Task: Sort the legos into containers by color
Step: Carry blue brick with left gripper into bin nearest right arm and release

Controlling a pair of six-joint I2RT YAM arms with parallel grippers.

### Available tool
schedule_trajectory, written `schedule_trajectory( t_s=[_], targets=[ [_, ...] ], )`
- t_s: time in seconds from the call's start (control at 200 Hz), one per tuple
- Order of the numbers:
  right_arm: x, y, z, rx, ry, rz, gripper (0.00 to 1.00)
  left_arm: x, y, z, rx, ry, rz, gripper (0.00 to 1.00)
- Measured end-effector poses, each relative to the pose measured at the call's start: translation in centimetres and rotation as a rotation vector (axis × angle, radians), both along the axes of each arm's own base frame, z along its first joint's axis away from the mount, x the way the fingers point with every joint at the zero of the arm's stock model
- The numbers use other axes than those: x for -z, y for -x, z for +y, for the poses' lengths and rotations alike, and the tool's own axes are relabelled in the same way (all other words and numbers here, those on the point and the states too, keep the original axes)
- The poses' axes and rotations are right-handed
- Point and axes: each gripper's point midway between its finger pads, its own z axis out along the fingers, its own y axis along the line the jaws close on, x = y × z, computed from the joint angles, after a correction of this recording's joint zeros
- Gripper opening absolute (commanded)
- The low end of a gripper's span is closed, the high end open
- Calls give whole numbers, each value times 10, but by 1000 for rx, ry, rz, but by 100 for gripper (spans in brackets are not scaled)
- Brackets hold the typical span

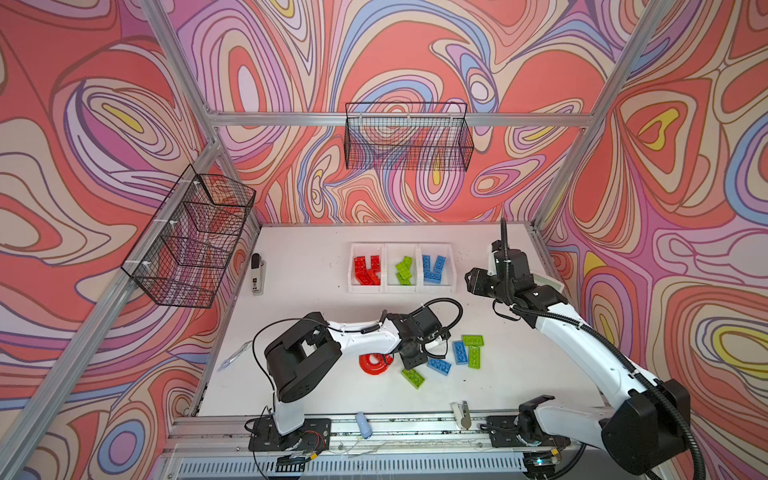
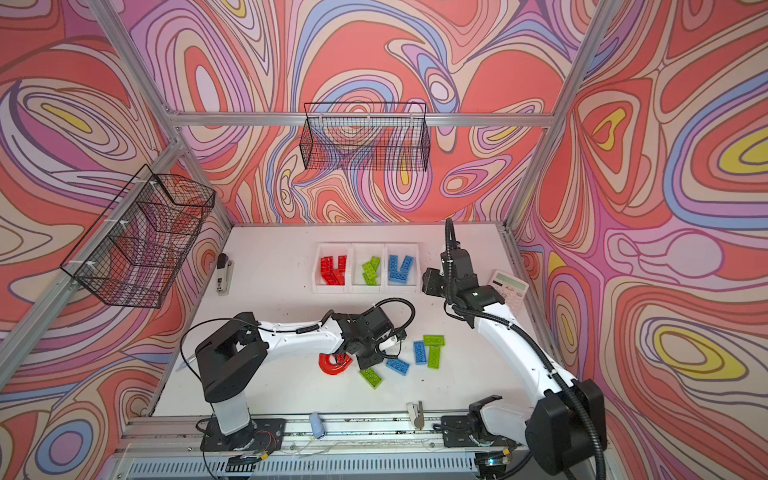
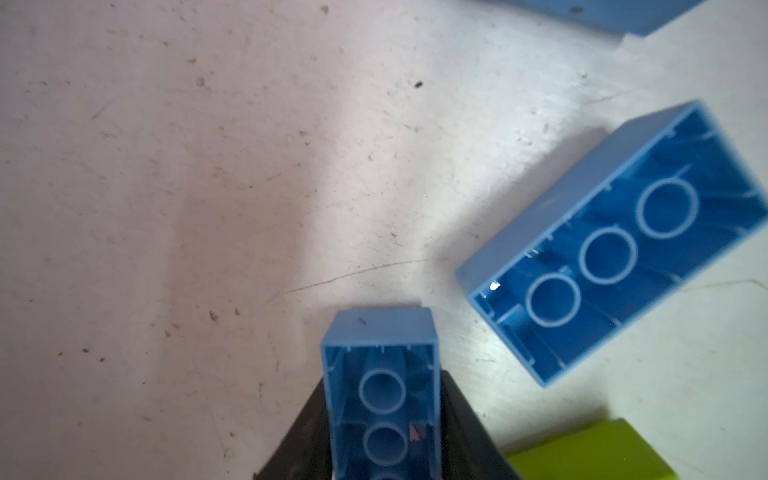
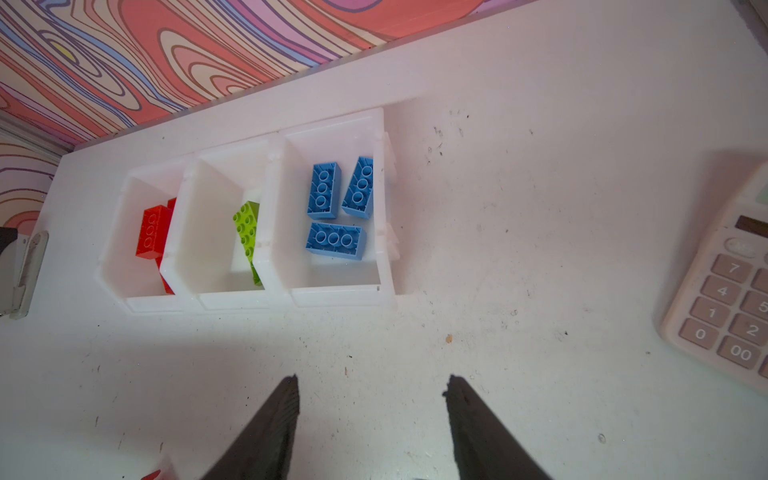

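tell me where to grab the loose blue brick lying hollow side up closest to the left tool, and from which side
Probably best: take the blue brick across its two long walls, near the middle, coming straight down. It lies flat, open underside up, so those walls stand parallel with table showing along both; the green brick crowds one end.

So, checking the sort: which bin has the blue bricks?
The right-end bin in both top views; the middle bin holds green, the left bin red.
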Motion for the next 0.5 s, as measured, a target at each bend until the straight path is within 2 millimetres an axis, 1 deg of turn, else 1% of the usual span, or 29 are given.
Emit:
schedule_trajectory(
  t_s=[0.18, 0.28, 0.386, 0.451, 0.501],
  targets=[
    [2, 1, 0, 0, 0, 3, 60, -3, -7, 2, -18, 7, -5, 25],
    [9, 3, -1, 3, 3, 21, 60, -12, -17, 2, -40, 32, -19, 24],
    [22, 9, -3, 6, 9, 53, 60, -35, -37, -3, -74, 92, -60, 24],
    [31, 14, -4, 10, 11, 78, 60, -55, -55, -11, -99, 143, -96, 24],
    [37, 18, -5, 13, 13, 94, 60, -75, -72, -19, -120, 190, -133, 24]
  ],
)
